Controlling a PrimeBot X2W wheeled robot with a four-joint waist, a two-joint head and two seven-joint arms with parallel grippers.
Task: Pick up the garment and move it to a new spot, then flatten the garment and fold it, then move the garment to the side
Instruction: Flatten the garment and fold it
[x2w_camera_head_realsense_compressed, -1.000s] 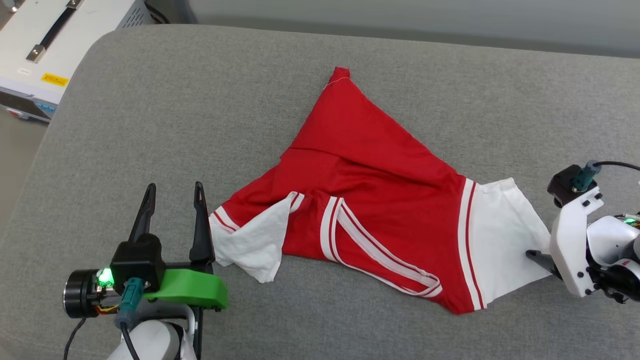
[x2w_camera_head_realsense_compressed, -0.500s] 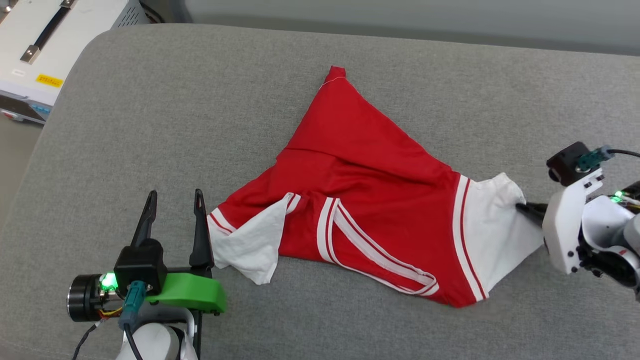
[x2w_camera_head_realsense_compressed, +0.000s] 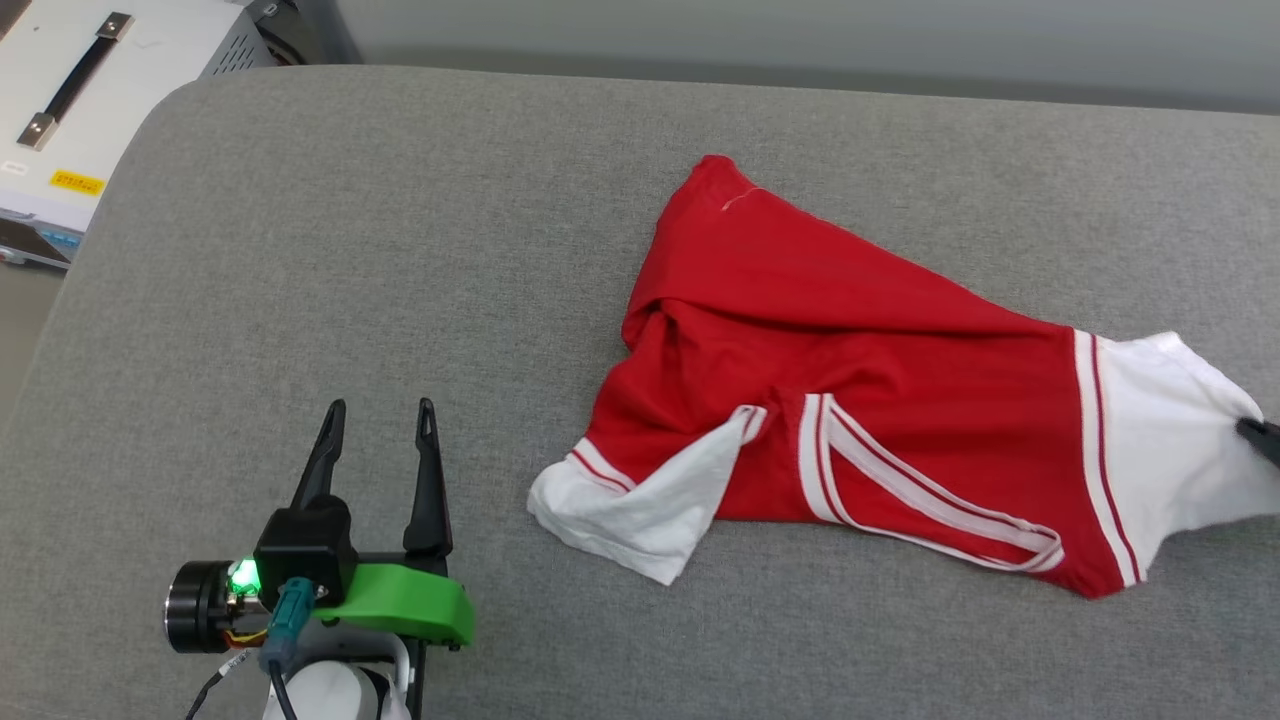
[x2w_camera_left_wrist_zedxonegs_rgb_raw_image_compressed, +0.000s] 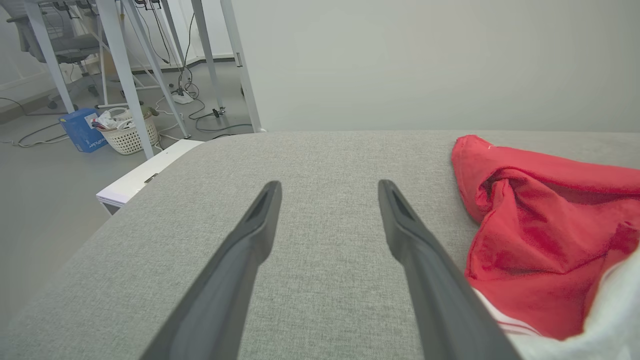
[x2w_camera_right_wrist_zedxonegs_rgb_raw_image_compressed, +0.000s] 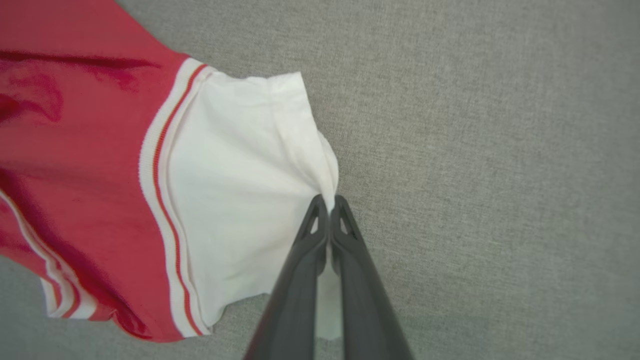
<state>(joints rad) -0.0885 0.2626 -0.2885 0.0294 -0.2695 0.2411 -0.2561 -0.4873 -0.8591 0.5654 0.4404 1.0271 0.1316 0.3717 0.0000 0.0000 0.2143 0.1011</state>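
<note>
The garment (x2w_camera_head_realsense_compressed: 850, 390) is a red jersey T-shirt with white sleeves and striped trim, crumpled on the grey cushion (x2w_camera_head_realsense_compressed: 400, 250) right of centre. My right gripper (x2w_camera_right_wrist_zedxonegs_rgb_raw_image_compressed: 329, 204) is shut on the edge of its white right-hand sleeve (x2w_camera_right_wrist_zedxonegs_rgb_raw_image_compressed: 240, 175), the cloth bunching between the fingertips; in the head view a dark fingertip (x2w_camera_head_realsense_compressed: 1262, 438) meets the sleeve at the right edge. My left gripper (x2w_camera_head_realsense_compressed: 380, 410) stands open at the lower left, apart from the other white sleeve (x2w_camera_head_realsense_compressed: 640, 500). The left wrist view has the garment (x2w_camera_left_wrist_zedxonegs_rgb_raw_image_compressed: 540, 225) to the right of the open left gripper (x2w_camera_left_wrist_zedxonegs_rgb_raw_image_compressed: 327, 186).
A white equipment case (x2w_camera_head_realsense_compressed: 90, 90) stands beyond the cushion's far left corner. The left wrist view looks past the cushion edge to the floor, with table legs (x2w_camera_left_wrist_zedxonegs_rgb_raw_image_compressed: 125, 65), a white basket (x2w_camera_left_wrist_zedxonegs_rgb_raw_image_compressed: 125, 135) and a blue box (x2w_camera_left_wrist_zedxonegs_rgb_raw_image_compressed: 82, 130).
My right gripper has shut on the white sleeve and pulled the garment to the right, away from my left gripper. The head camera has shifted a little too. The left gripper stays open.
</note>
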